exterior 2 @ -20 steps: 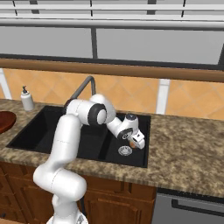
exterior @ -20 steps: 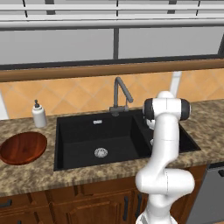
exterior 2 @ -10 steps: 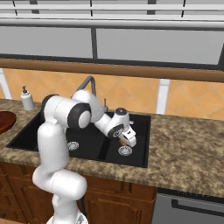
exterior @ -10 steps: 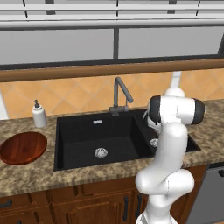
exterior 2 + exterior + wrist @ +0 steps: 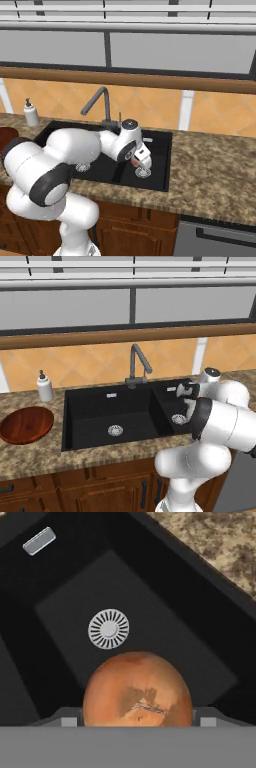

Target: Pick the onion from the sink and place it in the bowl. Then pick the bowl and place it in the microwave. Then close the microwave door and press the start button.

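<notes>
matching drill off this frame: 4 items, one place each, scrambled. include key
Items:
1. onion
2. bowl
3. soap bottle
4. faucet

Places:
A. behind the sink, at the divider between basins
B. between the hand's fingers, over the smaller basin
C. on the counter, left of the sink, front
D. on the counter by the backsplash, beyond the bowl

Pairs: 1-B, 2-C, 3-D, 4-A

White robot arm with dark joints

The arm (image 5: 220,421) is made of thick, rounded, glossy white segments with black bands at the joints. A round white cap with a dark centre sits at the wrist, and the hand (image 5: 141,159) is white-grey with small dark parts.
</notes>
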Available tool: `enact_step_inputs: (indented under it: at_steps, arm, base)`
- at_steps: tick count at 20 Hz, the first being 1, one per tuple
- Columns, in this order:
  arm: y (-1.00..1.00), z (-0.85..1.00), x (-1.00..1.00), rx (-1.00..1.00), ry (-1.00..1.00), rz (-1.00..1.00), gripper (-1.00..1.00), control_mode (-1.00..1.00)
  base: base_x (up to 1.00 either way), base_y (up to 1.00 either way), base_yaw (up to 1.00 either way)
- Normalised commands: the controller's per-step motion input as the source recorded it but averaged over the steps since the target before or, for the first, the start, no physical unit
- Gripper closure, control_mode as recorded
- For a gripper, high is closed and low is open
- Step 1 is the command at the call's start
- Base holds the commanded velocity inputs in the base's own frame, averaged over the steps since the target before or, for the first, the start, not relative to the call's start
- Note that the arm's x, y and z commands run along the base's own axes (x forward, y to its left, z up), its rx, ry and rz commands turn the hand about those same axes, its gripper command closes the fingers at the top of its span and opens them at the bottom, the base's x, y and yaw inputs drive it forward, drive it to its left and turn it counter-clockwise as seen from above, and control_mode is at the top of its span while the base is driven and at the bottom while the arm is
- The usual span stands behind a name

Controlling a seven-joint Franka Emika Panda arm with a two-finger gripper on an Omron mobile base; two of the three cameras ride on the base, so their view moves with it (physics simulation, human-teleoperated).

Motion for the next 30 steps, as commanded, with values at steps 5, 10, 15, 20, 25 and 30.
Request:
enact_step_inputs:
  at_steps: [5,10,15,20,25,30]
  arm:
    - [0.23,1.00,-0.68,0.00,0.00,0.00,1.00,-1.00]
    - [0.57,0.93,-0.31,-0.01,0.00,0.03,1.00,-1.00]
    - [0.72,0.65,-0.01,-0.04,0.00,0.16,1.00,-1.00]
    - [0.95,0.25,-0.10,-0.03,0.00,0.23,1.00,-1.00]
    - [1.00,0.01,0.00,0.00,0.00,0.25,1.00,-1.00]
    - [1.00,0.00,0.03,0.00,0.00,0.25,1.00,-1.00]
  base:
    - [0.00,0.00,0.00]
    - [0.00,0.00,0.00]
    - [0.00,0.00,0.00]
    - [0.00,0.00,0.00]
    - [0.00,0.00,0.00]
    - [0.00,0.00,0.00]
